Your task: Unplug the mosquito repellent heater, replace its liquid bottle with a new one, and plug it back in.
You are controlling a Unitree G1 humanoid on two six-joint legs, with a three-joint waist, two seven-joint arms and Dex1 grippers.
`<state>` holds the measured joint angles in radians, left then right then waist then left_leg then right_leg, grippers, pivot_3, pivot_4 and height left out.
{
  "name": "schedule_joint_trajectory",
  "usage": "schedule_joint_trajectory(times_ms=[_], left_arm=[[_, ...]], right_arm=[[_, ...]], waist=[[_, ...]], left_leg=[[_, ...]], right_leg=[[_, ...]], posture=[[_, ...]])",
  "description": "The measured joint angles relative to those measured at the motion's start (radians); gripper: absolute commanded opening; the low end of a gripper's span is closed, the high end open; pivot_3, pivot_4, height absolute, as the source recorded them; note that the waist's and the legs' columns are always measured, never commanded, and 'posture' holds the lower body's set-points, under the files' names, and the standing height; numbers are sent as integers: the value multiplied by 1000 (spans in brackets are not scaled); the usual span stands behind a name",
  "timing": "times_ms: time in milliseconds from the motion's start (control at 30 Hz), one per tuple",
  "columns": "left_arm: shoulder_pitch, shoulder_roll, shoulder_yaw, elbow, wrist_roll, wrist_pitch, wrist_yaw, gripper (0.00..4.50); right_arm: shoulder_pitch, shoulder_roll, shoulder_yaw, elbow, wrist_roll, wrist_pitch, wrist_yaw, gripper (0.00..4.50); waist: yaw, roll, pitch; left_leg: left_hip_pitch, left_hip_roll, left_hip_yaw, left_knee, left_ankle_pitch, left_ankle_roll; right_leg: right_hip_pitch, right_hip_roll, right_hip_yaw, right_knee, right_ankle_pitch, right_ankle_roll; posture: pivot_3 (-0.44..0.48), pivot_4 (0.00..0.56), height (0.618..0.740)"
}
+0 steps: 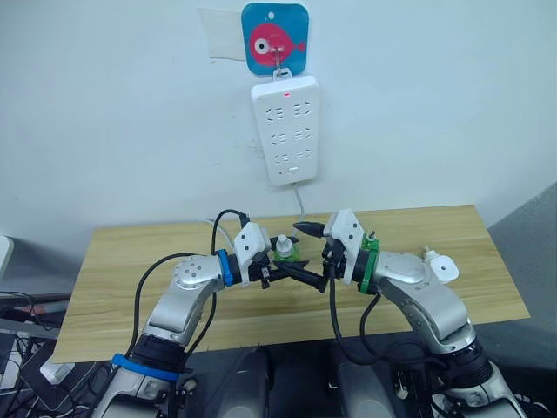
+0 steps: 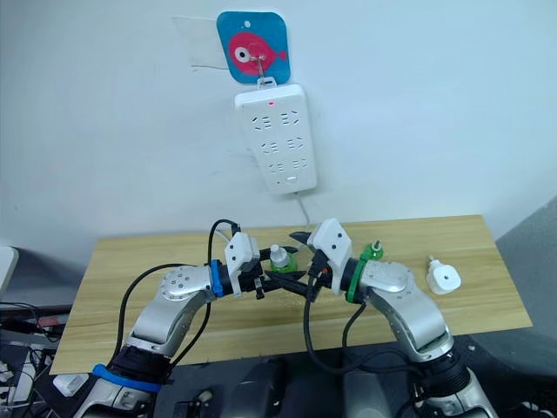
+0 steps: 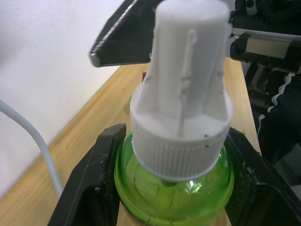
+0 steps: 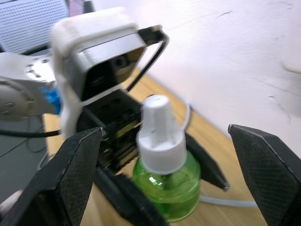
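Note:
A liquid bottle (image 1: 285,251) of clear green plastic with a white ribbed cap stands upright over the middle of the wooden table (image 1: 130,261). My left gripper (image 3: 175,143) is shut on its green body, one black finger on each side. My right gripper (image 4: 165,134) is open, its two fingers spread wide on either side of the white cap without touching it. The mosquito repellent heater (image 1: 442,266), a small white rounded unit, lies on the table to the right, beyond my right arm.
A long white power strip (image 1: 285,131) with a red light hangs on the wall from a blue fish hook (image 1: 275,39). Its white cable (image 1: 300,205) comes down onto the table top, close behind the bottle.

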<state>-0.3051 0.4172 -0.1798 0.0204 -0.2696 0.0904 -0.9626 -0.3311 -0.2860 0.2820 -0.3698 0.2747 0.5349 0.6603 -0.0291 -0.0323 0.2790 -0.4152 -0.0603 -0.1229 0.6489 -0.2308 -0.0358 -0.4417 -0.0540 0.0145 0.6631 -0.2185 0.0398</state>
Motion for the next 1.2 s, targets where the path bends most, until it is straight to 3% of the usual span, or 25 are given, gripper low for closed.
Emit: schedule_joint_trajectory(times_ms=[100, 333, 367, 633, 833, 1033, 1067, 1200], left_arm=[[-6, 0, 0, -2, 0, 9, -2, 2273], [-18, -4, 0, -2, 0, 24, 8, 2273], [-18, -6, -1, -2, -1, 31, 8, 2273], [-2, 27, -20, -17, 0, -1, -72, 2273], [-1, 117, -94, -28, -49, -146, -358, 2273], [-35, 132, -106, 31, -65, -244, -495, 2273], [-50, 128, -98, 55, -62, -256, -494, 2273], [-58, 119, -90, 73, -43, -277, -479, 2273]], right_arm=[[1, 6, 16, 14, -20, -1, -21, 3897], [6, 7, 35, 31, -31, -34, -22, 1256], [7, 3, 36, 32, -35, -37, -21, 1060], [3, -55, 31, 35, 17, -46, 104, 1066], [-134, -173, 86, 133, 115, -88, 523, 1066], [-296, -111, 155, 382, 95, -237, 768, 1066], [-324, -97, 155, 433, 87, -258, 787, 1813], [-364, -94, 133, 500, 93, -270, 819, 3184]], waist=[[0, 0, 0], [-2, 0, -1], [-1, 0, -1], [-1, 0, -1], [-2, 0, -1], [-1, 0, -2], [0, 0, -2], [6, 0, -2]], left_leg=[[0, 0, 0, 0, 0, 0], [0, 0, 0, 0, 0, 0], [0, 0, 0, 0, 0, 0], [0, 0, 0, 0, -1, 1], [1, 1, 1, 0, -2, 4], [1, 0, 0, 1, -2, 4], [1, 0, 0, 1, -2, 4], [-1, 0, 0, 2, 0, 0]], right_leg=[[0, 0, 0, 0, 0, 0], [0, 0, 0, 0, 0, 0], [0, 0, 0, 0, 0, 0], [0, 0, 0, 0, 0, 0], [1, 1, -1, 0, 0, 0], [1, 1, -1, 0, 0, 0], [1, 1, -1, 0, 0, 0], [1, 0, -1, -2, 0, 0]], posture=[[-20, 221, 740], [-21, 222, 740], [-21, 222, 740], [-2, 224, 740], [16, 223, 740], [31, 216, 740], [31, 216, 740], [29, 213, 740]])
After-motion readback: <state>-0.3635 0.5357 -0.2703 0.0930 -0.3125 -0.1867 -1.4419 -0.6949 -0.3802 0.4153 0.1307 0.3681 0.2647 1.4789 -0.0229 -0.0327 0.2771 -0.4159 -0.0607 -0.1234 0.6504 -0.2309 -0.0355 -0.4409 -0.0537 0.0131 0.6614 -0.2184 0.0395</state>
